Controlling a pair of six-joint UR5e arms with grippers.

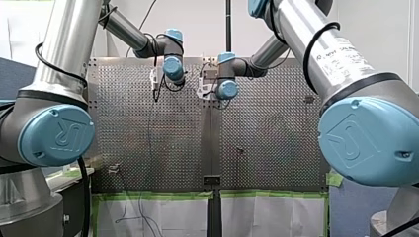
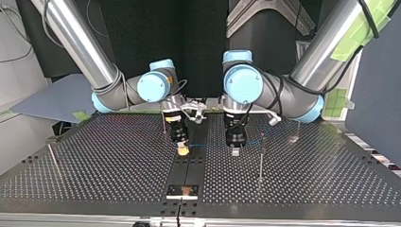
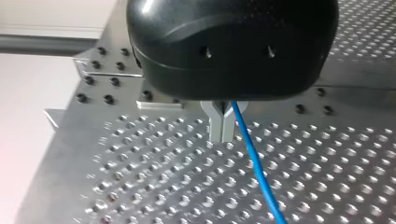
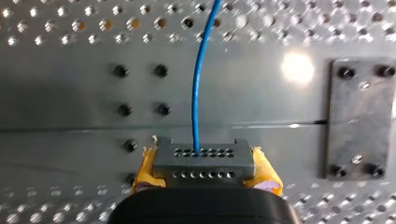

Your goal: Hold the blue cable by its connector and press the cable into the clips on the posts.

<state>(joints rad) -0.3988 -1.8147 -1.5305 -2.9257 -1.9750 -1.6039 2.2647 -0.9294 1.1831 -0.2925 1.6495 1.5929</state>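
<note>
As right tool [image 4: 205,173] grips connector [image 4: 203,161], cable [image 4: 198,93] trails

Two silver tubular robot arms with pale blue joint caps are reaching out over the grey perforated metal counter [image 1: 276,138]. The left arm [image 1: 64,54] is coming in from the left and the right arm [image 1: 336,59] from the right. Their wrists are meeting near the counter's far middle, with the left end effector [image 1: 156,88] hanging just beside the right end effector [image 1: 201,93]. A thin dark cable [image 1: 149,128] is trailing from under the left one towards the near edge. There a strip of green tape [image 1: 153,195] is running above hanging white sheets [image 1: 267,217].
</note>
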